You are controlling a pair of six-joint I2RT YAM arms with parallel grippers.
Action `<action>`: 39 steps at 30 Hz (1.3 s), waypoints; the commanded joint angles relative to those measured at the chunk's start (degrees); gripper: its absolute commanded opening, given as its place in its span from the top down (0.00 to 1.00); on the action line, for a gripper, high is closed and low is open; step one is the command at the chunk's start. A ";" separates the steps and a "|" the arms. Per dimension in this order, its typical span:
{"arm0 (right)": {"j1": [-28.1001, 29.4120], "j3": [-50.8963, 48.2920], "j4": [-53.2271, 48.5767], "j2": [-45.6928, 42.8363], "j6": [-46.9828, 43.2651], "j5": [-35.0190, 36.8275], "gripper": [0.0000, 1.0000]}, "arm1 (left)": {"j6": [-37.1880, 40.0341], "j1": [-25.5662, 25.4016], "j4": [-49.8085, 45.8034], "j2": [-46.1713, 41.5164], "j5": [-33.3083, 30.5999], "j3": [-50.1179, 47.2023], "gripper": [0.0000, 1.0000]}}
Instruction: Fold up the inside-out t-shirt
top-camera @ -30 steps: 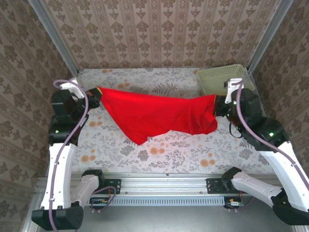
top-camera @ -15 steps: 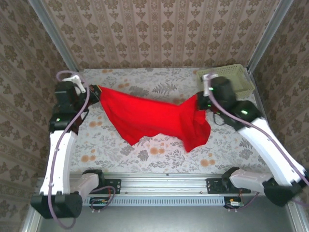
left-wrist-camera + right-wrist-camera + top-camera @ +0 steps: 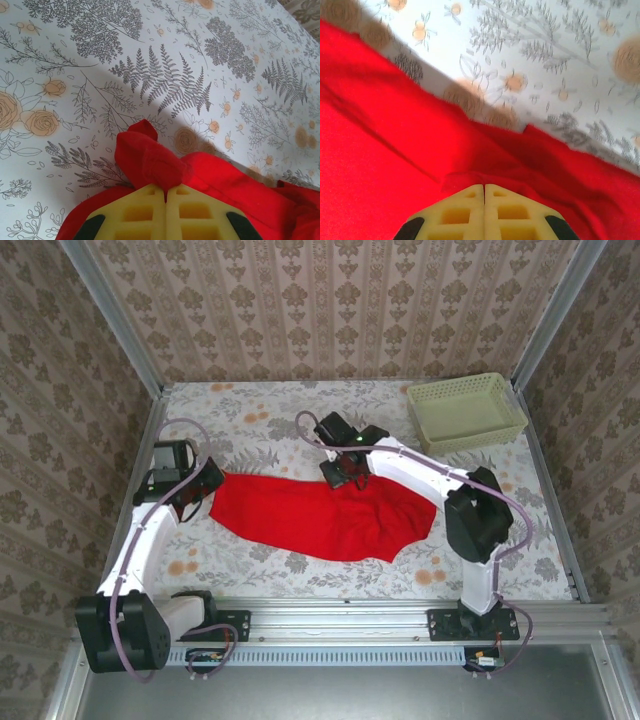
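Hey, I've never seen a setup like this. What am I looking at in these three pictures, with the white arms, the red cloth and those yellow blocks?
This is a robot with two white arms, the left arm and the right arm, bolted to the near edge of a table that has a flowered cover. The wide picture comes from a fixed camera above and behind them. The other two come from small cameras on the wrists, and the yellow blocks at the bottom are each arm's own fingers.

A red t-shirt lies on the table, stretched loosely from left to right. A pale green basket stands in the far right corner.

The left gripper is shut on a bunched bit at the shirt's left end. The right gripper is shut on a fold at its far edge.
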 commanded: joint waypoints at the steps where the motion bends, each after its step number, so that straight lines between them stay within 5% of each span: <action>1: -1.27 5.66 -0.38 1.86 -2.00 4.08 0.92 | -0.53 0.62 2.46 -0.86 -0.78 -0.63 1.00; 4: -2.86 6.13 -1.40 1.26 -2.13 3.52 0.62 | 0.00 0.73 2.47 -0.88 -1.02 -0.83 1.00; 8: -5.39 -1.90 1.60 -6.83 -1.76 1.22 0.46 | 0.28 0.99 2.47 -0.80 -1.37 -1.11 1.00; 14: -5.65 -19.34 4.86 -19.26 -1.48 -2.98 0.45 | 0.10 1.39 2.48 -0.80 -1.33 -1.45 1.00; 22: -0.46 -29.09 3.90 -26.06 9.00 2.28 0.45 | 0.23 1.87 2.27 -0.88 -1.39 -1.17 1.00; 33: -0.50 -30.11 6.18 -20.95 11.12 4.16 0.50 | -0.16 1.82 2.28 -1.65 -0.77 -1.48 1.00; 39: -0.14 -30.65 6.27 -20.17 11.61 3.29 0.44 | -0.16 1.80 2.10 -1.59 -0.57 -1.38 1.00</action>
